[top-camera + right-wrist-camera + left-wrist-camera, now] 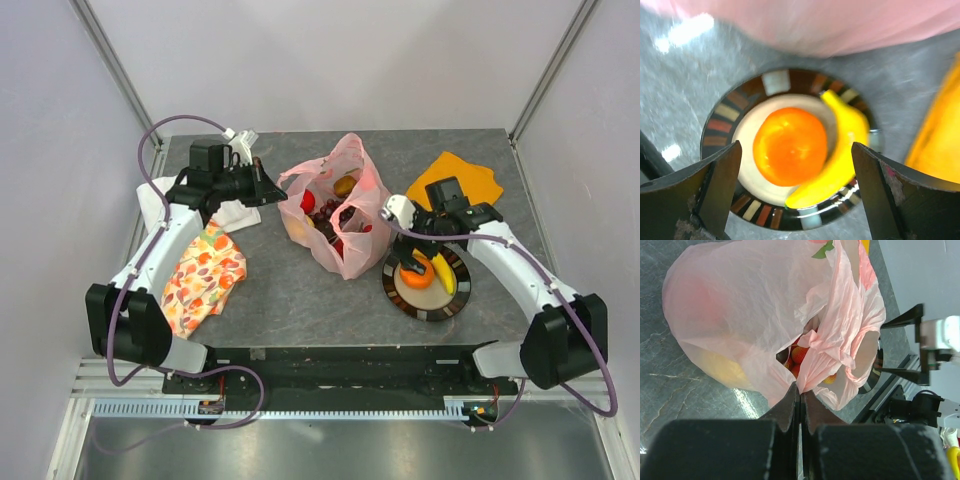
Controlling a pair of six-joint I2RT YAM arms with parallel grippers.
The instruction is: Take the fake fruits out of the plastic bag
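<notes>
The left gripper pinches the translucent pink plastic bag at frame centre, so the right gripper, open above the glossy plastic orange on the striped round plate lower right, should rise straight before reaching into the bag.

No readable text, labels or numbers anywhere

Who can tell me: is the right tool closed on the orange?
No, the right tool stands wide open above the plate, clear of the orange lying there beside the banana.
</notes>
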